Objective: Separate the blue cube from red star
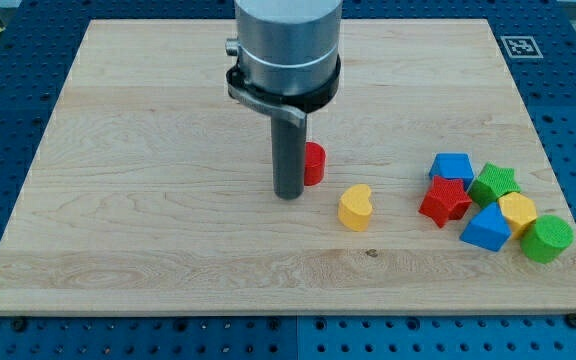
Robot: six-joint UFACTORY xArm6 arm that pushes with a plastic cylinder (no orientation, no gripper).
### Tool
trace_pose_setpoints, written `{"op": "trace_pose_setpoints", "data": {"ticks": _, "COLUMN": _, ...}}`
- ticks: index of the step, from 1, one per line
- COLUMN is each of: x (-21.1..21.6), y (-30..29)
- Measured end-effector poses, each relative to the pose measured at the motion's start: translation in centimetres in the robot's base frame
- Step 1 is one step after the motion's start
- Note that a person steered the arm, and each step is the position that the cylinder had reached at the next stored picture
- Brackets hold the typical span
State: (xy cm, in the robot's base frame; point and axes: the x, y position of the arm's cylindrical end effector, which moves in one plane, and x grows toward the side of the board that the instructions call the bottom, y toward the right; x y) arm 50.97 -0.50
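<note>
The blue cube [452, 166] sits at the view's right, touching the red star [445, 202] just below it. My tip [288, 194] stands near the board's middle, far to the left of both. A small red block [314, 164] is right beside the rod, partly hidden behind it. A yellow heart [355, 207] lies a little to the right of and below the tip.
A cluster continues right of the red star: a green star [494, 183], a yellow block [517, 211], a blue block [485, 229] and a green cylinder [546, 238]. The wooden board [148, 220] ends close past the cluster on the right.
</note>
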Motion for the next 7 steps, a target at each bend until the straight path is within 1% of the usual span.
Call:
{"op": "trace_pose_setpoints", "data": {"ticks": 1, "x": 5.3, "y": 0.2}}
{"op": "trace_pose_setpoints", "data": {"ticks": 2, "x": 8.0, "y": 5.1}}
{"op": "trace_pose_setpoints", "data": {"ticks": 3, "x": 10.2, "y": 13.6}}
{"op": "trace_pose_setpoints", "data": {"ticks": 4, "x": 10.8, "y": 20.0}}
{"op": "trace_pose_setpoints", "data": {"ticks": 5, "x": 10.8, "y": 27.7}}
{"op": "trace_pose_setpoints", "data": {"ticks": 6, "x": 10.8, "y": 27.9}}
{"op": "trace_pose_setpoints", "data": {"ticks": 7, "x": 8.8, "y": 26.6}}
